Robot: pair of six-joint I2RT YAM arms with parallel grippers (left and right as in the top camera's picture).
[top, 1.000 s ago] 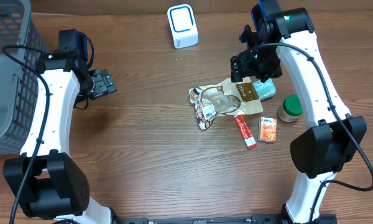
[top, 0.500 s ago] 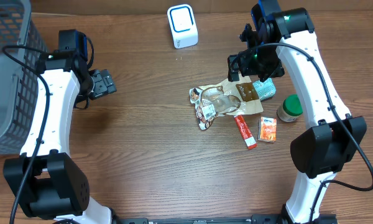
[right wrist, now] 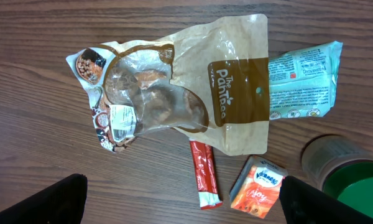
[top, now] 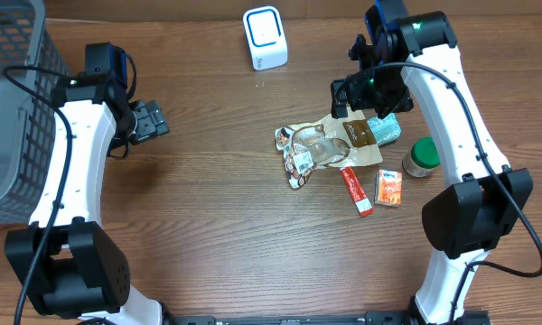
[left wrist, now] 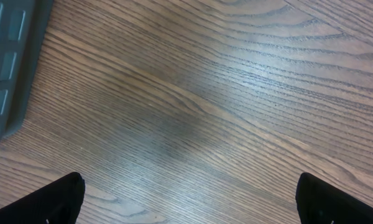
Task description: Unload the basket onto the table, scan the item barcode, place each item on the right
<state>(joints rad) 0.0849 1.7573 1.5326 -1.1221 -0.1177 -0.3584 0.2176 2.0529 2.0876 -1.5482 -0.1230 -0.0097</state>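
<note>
Left pincer (top: 150,121) and right pincer (top: 352,93) both spread apart, empty.
No scan yet, I judge: my right pincer hovers above the brown pouch (right wrist: 230,87); pickup and pass before the scanner (top: 265,38) are left.

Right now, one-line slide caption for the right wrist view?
Open right gripper above brown snack pouch, teal packet, red stick sachet, orange box and green-lidded jar.

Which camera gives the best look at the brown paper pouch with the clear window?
The right wrist view: the brown paper pouch shows large, its lettering readable. Overhead shows it small among other items. The left wrist view misses it.
</note>
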